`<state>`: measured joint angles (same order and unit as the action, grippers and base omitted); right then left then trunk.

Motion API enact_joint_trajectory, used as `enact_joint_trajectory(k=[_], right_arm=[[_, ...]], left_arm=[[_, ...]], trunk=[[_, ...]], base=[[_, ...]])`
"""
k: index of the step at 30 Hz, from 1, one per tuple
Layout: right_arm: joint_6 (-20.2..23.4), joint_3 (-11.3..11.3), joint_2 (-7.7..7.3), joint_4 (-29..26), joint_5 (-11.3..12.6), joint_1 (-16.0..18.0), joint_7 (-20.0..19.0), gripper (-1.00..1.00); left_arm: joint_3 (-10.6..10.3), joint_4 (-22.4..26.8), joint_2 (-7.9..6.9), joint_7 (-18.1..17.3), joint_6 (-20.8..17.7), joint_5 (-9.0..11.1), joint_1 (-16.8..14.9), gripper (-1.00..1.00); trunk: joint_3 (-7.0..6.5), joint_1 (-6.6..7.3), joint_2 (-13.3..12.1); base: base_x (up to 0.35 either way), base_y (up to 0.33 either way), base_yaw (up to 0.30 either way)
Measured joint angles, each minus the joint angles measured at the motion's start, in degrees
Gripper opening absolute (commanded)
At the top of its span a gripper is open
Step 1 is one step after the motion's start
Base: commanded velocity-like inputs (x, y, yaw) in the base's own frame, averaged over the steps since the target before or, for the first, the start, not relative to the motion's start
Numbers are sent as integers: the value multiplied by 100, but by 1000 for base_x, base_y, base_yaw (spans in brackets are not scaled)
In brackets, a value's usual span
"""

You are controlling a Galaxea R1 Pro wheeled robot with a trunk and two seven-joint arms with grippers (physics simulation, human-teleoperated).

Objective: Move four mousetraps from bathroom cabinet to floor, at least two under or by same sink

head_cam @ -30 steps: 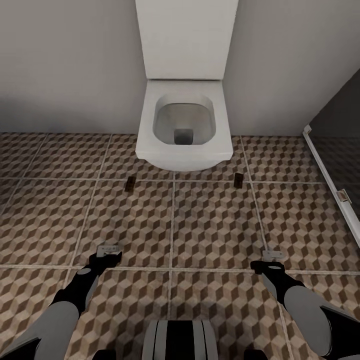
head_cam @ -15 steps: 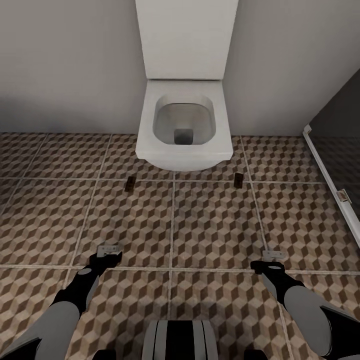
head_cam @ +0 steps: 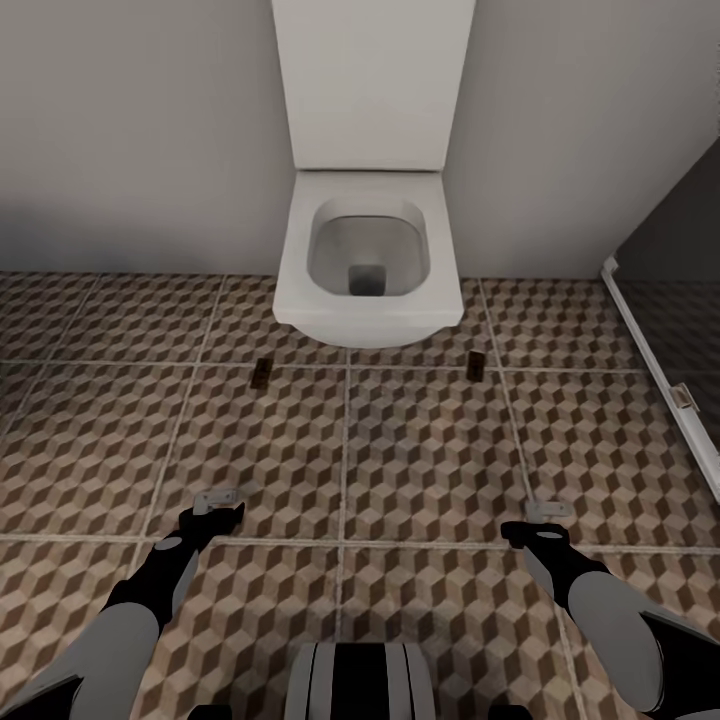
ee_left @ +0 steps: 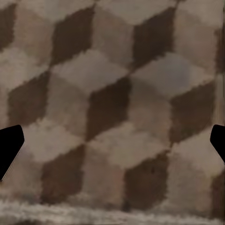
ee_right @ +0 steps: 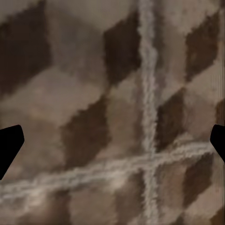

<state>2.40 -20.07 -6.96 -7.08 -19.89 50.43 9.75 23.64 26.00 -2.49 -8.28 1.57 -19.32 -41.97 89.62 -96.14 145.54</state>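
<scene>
Mousetraps, two small dark wood boards [head_cam: 261,373] [head_cam: 477,364], are lying on the brown cube-pattern tiled bathroom floor [head_cam: 420,450] flanking the white toilet [head_cam: 367,255]; I'm holding left gripper [head_cam: 217,499] and right gripper [head_cam: 548,510] released, empty.

Cube-patterned bathroom floor [head_cam: 420,450] tiles, pale grout.

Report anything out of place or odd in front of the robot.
Two small dark objects lie on the bathroom floor, one beside each front corner of the toilet; too small to identify. Nothing looks spilled, broken or askew. Both pincers, left and right, are open and empty.
</scene>
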Motion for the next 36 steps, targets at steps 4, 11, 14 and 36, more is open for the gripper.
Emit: enact_joint_trajectory(k=[4, 11, 14, 36], right_arm=[[0, 0, 0, 0, 0, -2, 0, 100], [0, 1, 0, 0, 0, -1, 0, 100], [-1, 1, 0, 0, 0, -2, 0, 100], [-1, 1, 0, 0, -8, 0, 0, 100]], left_arm=[[-2, -10, -1, -8, -13, 15, 0, 100], [-4, -21, -1, -20, -28, 26, 4, 100], [-4, -23, -1, -23, -32, 27, 5, 100], [-4, -25, -6, -22, -37, 37, 0, 100]], trunk=[[-89, 10, -5], [-244, 28, -15], [-310, 36, -19], [-798, 93, -48]], base=[[0, 0, 0], [0, 0, 0], [0, 0, 0], [0, 0, 0]])
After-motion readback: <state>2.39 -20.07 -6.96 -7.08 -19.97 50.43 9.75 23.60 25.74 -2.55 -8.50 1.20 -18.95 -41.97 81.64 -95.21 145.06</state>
